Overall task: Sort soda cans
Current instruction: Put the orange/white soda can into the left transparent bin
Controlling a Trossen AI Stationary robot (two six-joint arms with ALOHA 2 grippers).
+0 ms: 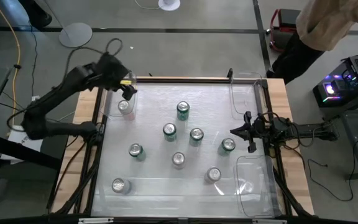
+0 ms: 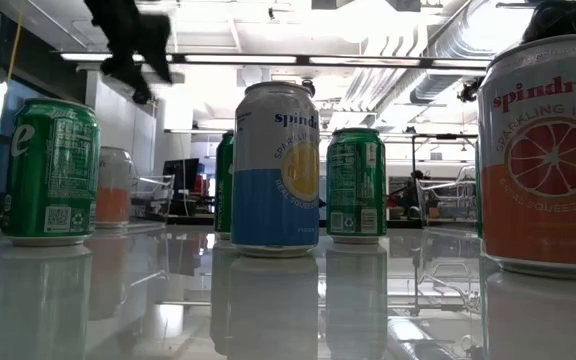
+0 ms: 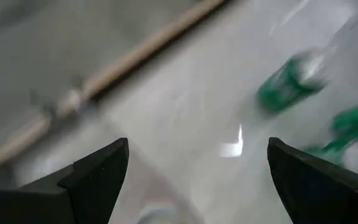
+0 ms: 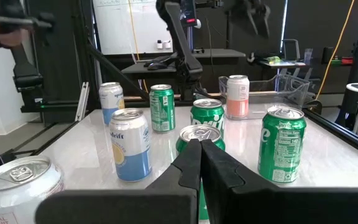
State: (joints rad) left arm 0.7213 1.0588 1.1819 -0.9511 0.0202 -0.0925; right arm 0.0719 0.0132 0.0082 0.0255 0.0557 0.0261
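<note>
At the far left corner of the tabletop (image 1: 148, 186), the left pincer (image 1: 128, 91) hangs with its fingers spread wide and nothing between them, just above a can (image 1: 125, 106) standing inside a clear bin (image 1: 112, 99). The right wrist view shows that can to be pale with an orange-pink band (image 4: 237, 96), which the overhead view does not reveal. The right pincer (image 1: 248, 132) waits at the right edge, clenched on nothing, between two more clear bins (image 1: 253, 186). Eight other soda cans stand upright and apart across the middle; from above only silver tops and hints of green show. The low view reads their sides: green cans (image 2: 50, 171), a blue-and-white one with a yellow disc (image 2: 275, 168), and an orange one close at the right (image 2: 543, 152). The left wrist view gives only blurred green cans (image 3: 288, 85) and a wooden tabletop edge (image 3: 135, 53).
</note>
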